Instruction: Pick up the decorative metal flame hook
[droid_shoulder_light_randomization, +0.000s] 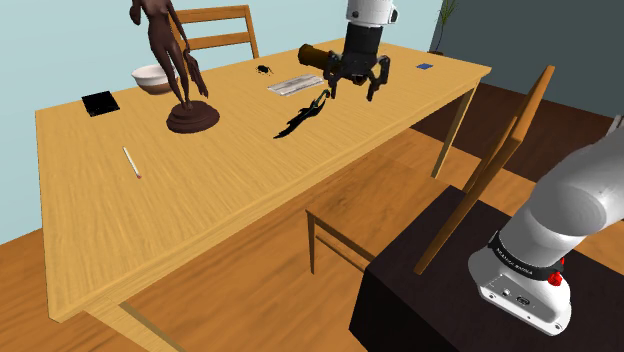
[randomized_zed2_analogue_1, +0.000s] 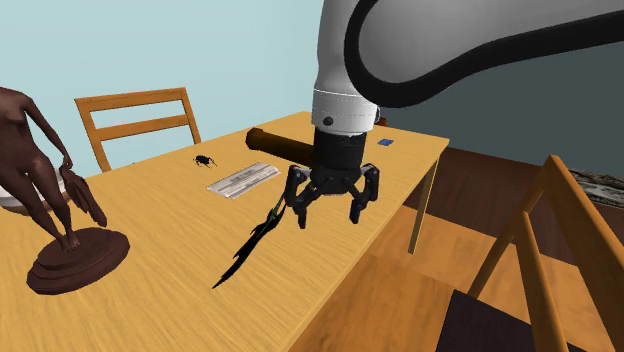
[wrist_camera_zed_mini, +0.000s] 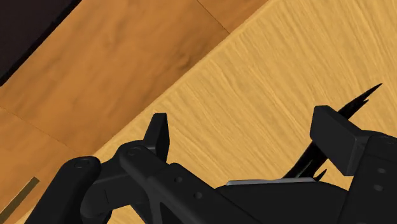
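Starting at the shoulder view's left, the wooden desk (droid_shoulder_light_randomization: 230, 215) carries a flat black square (droid_shoulder_light_randomization: 100, 103). A thin white stick (droid_shoulder_light_randomization: 131, 162) lies nearer the front edge. Next come a white bowl (droid_shoulder_light_randomization: 153, 77) and a dark brown figurine (droid_shoulder_light_randomization: 181, 75) standing upright on a round base. A wooden chair (droid_shoulder_light_randomization: 217, 28) stands behind the desk at that point.

Moving on, I see a small black beetle-like object (droid_shoulder_light_randomization: 265, 69) and a flat grey sheet (droid_shoulder_light_randomization: 295, 84) lying on the wood. Just in front of the sheet lies the flame hook (droid_shoulder_light_randomization: 302, 118), black, thin and jagged. It runs diagonally across the desk, and its farther end is just beside the pincer (droid_shoulder_light_randomization: 355, 92).

The pincer points down, low over the desk, and a brown cylinder (droid_shoulder_light_randomization: 314, 56) lies behind it. It is released, with its fingers (wrist_camera_zed_mini: 159, 130) spread wide and bare desk wood between them. In the wrist view the hook's spiky tip pokes out past the outer side of one finger, not in the gap. I cannot tell whether that finger touches it.

Further right, a small blue square (droid_shoulder_light_randomization: 424, 66) sits near the desk's far corner. A second chair (droid_shoulder_light_randomization: 500, 160) leans in at the near side. The black stand (droid_shoulder_light_randomization: 420, 290) is at the lower right.
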